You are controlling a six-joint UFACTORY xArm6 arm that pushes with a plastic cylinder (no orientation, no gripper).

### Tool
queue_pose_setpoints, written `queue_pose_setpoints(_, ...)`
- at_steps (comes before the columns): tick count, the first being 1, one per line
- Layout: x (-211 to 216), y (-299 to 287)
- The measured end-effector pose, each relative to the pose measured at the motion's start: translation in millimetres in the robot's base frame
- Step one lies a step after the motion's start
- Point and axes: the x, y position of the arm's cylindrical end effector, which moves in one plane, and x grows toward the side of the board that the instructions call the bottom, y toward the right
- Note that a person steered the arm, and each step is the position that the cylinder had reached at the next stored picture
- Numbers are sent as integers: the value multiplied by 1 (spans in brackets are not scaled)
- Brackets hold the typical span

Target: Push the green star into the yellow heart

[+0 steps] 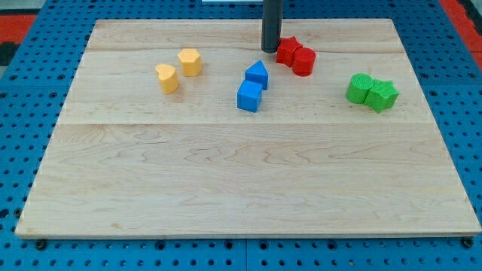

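The green star point(382, 95) lies at the view's right, touching a green round block point(360, 88) on its left side. The yellow heart point(166, 77) lies at the upper left of the wooden board point(226, 188), just below and left of a yellow hexagon point(190, 62). My tip point(270, 50) rests near the board's top centre, right beside the left side of a red star point(287, 51). The tip is far to the left of the green star and well to the right of the yellow heart.
A red round block point(303, 61) touches the red star's lower right. A blue triangle point(257, 74) and a blue cube point(250, 96) sit together below the tip, between the yellow pair and the green pair. Blue pegboard surrounds the board.
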Motion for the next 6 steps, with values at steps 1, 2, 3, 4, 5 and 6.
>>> queue_pose_setpoints(1, 15, 6)
queue_pose_setpoints(2, 41, 17)
queue_pose_setpoints(3, 14, -14)
queue_pose_setpoints(4, -14, -17)
queue_pose_setpoints(5, -4, 2)
queue_pose_setpoints(6, -1, -3)
